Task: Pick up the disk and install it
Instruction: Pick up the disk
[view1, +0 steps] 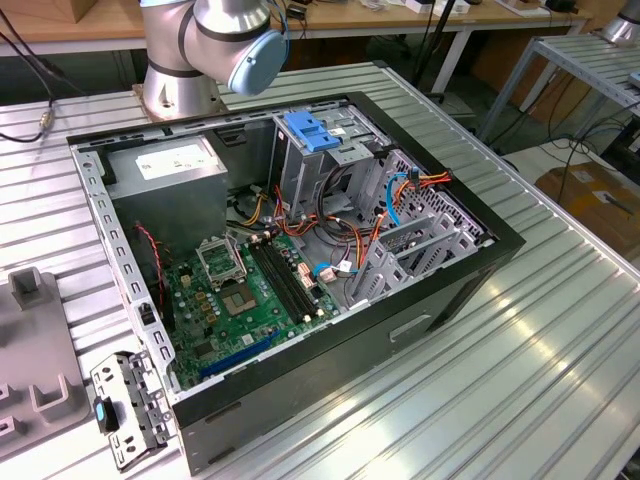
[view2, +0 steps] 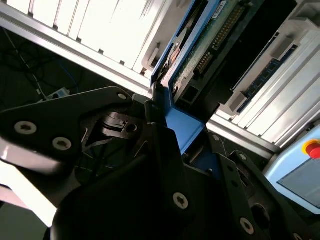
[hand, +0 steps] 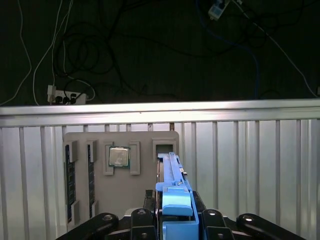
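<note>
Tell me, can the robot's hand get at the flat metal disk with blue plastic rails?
Probably yes: in the first wrist view the hand seems clamped on the flat metal disk with blue plastic rails, with nothing between them.

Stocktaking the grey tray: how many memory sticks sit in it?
2 sticks, on edge, side by side: one at the tray's outer edge, the other between it and the chip. The hand and disk may hide more.

Bright overhead light glares off the table (view1: 560, 330).
</note>
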